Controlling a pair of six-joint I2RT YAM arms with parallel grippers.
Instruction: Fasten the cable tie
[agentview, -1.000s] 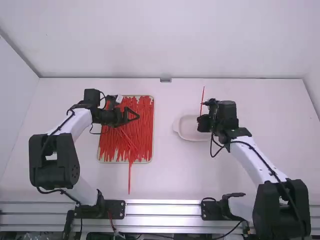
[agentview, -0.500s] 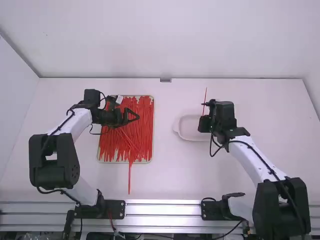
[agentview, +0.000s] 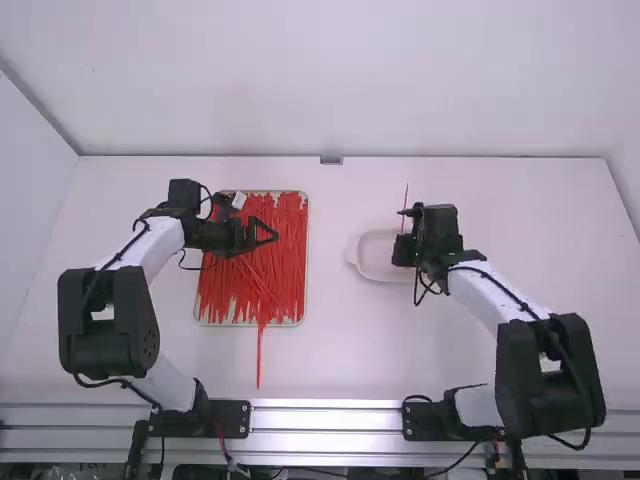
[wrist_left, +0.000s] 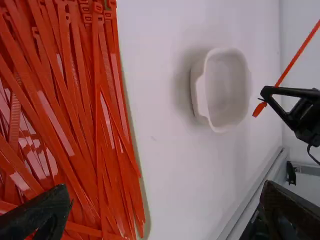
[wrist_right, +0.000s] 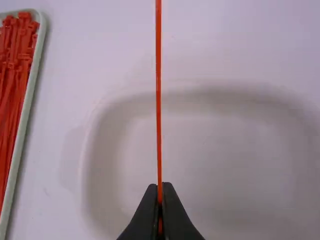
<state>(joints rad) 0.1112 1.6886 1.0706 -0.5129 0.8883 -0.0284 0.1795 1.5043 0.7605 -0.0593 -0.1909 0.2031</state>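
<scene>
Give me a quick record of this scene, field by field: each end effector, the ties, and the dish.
left end effector: open, above the pile of cable ties
right end effector: shut on one cable tie, over the dish
cable tie shape: straight, not looped
tray: holds the pile
stray tie: sticks out past the tray's near edge onto the table

Left arm (agentview: 150, 245) and right arm (agentview: 500, 303) alike in white tubular links and bulky black joints, thin black cables (agentview: 424, 290) looping by each wrist, tapered matte-black fingers (wrist_right: 148, 214), black base brackets (agentview: 225, 418) on a silver rail (agentview: 330, 412) at the near edge
</scene>
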